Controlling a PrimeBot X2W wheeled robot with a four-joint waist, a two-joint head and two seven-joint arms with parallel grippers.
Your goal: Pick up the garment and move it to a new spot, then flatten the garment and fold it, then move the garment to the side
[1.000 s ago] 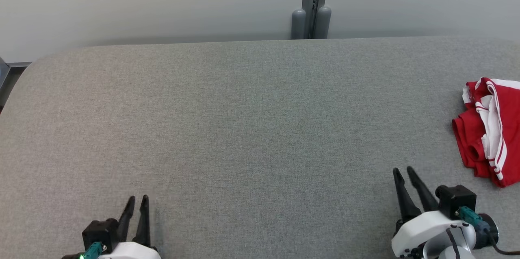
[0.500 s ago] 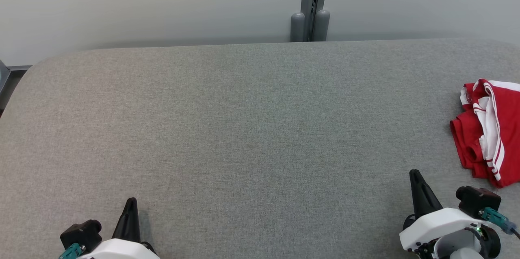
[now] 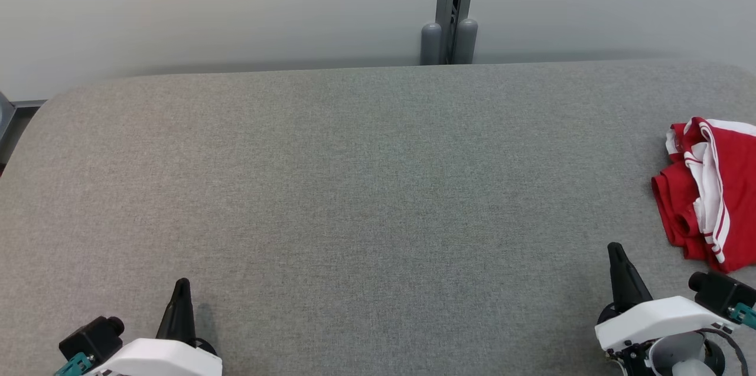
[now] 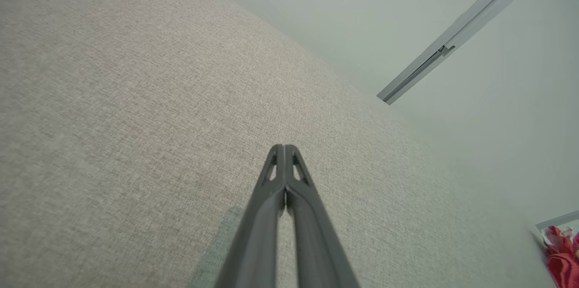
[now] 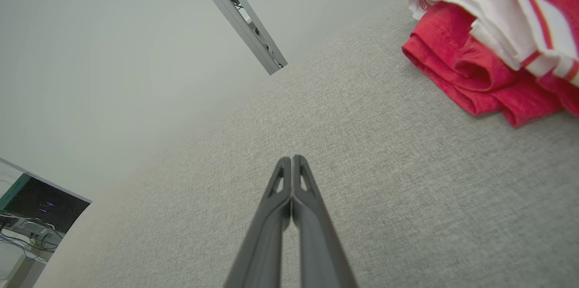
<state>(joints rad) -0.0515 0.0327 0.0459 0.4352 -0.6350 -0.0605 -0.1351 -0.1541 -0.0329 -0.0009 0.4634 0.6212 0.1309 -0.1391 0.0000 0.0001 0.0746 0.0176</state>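
1. One garment, red with white striped trim: folded into a bundle on the table, ahead of and to the right of my right pincer, near it but not touching. Part of it runs off the head view's edge, so I cannot tell its full extent.
2. My right pincer: fingers pressed together, nothing between them, tips aimed across bare table with the bundle off to their right.
3. My left pincer: fingers likewise together, empty. The garment is well apart from it, far over to its right across the table.
4. Steps done, by my reading: all. The garment is folded and ungripped, and it lies at the table's right margin. I judge the task finished.
5. Steps left: none.
6. Note: no further grasp is needed. The right pincer is the nearer to the garment.
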